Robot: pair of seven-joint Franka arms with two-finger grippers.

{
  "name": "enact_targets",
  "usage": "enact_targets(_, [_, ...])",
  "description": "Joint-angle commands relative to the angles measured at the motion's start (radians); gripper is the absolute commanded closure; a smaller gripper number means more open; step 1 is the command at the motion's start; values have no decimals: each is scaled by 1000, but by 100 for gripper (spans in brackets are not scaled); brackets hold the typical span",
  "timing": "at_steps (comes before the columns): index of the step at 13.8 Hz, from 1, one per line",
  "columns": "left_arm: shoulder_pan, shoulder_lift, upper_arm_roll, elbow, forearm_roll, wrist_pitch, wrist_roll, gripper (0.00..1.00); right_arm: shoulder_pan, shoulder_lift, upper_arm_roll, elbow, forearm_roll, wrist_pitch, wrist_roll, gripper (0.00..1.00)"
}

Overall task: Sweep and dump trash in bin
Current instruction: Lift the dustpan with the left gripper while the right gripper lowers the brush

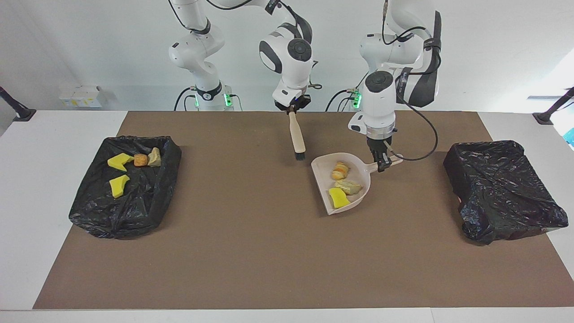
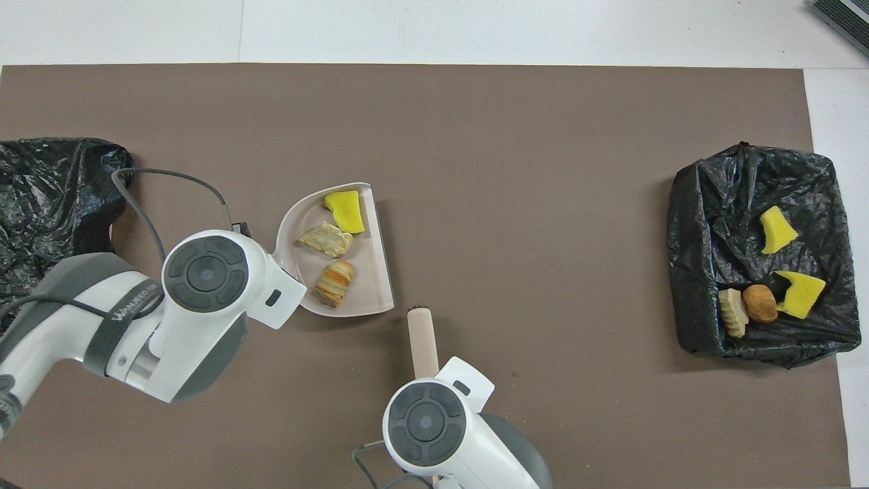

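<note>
My left gripper is shut on the handle of the beige dustpan, which sits level over the middle of the mat. In the pan lie three pieces of trash: a yellow chunk, a tan lump and an orange lump. The overhead view shows them too: the yellow chunk, the tan lump, the orange lump. My right gripper is shut on the handle of the beige brush, which hangs bristles down beside the pan. The bin toward the right arm's end holds several scraps.
A second black-lined bin stands toward the left arm's end of the table, with nothing showing inside it. A brown mat covers the table between the two bins. A cable loops from the left wrist beside the dustpan handle.
</note>
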Motion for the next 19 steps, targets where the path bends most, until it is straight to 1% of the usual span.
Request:
enact_targets(1, [2, -62, 67, 0, 14, -8, 67, 100, 57, 76, 1, 8, -23, 89, 109, 100])
enact_targets(3, [4, -78, 118, 6, 13, -10, 123, 100, 65, 84, 1, 8, -21, 93, 121, 100])
enact_targets(5, [4, -87, 193, 16, 11, -10, 152, 100, 68, 81, 1, 3, -21, 92, 123, 100])
enact_targets(6, [5, -87, 218, 38, 7, -11, 199, 100, 68, 82, 1, 5, -21, 84, 123, 90])
enact_targets(7, [11, -87, 250, 52, 4, -19, 247, 100, 65, 84, 1, 11, -21, 73, 120, 23])
enact_targets(8, [14, -87, 288, 64, -9, -36, 288, 100, 65, 85, 1, 18, -23, 70, 119, 0])
enact_targets(10, [16, -87, 372, 119, -33, -121, 348, 100, 54, 93, -2, 63, -28, 12, 121, 0])
enact_targets(12, [17, -87, 446, 156, -35, -134, 399, 100, 18, 92, -6, 121, -47, -63, 110, 0])
enact_targets(13, [20, -87, 465, 183, -52, -158, 413, 100, -12, 87, -5, 152, -54, -92, 103, 0])
enact_targets(15, [63, -73, 480, 246, -82, -208, 478, 100, -77, 67, -8, 207, -54, -158, 34, 0])
enact_targets(17, [98, -72, 502, 266, -85, -209, 535, 100, -151, 65, -11, 293, -55, -261, -55, 0])
enact_targets(19, [115, -58, 546, 305, -87, -211, 610, 100, -225, 65, -11, 363, -58, -333, -155, 0])
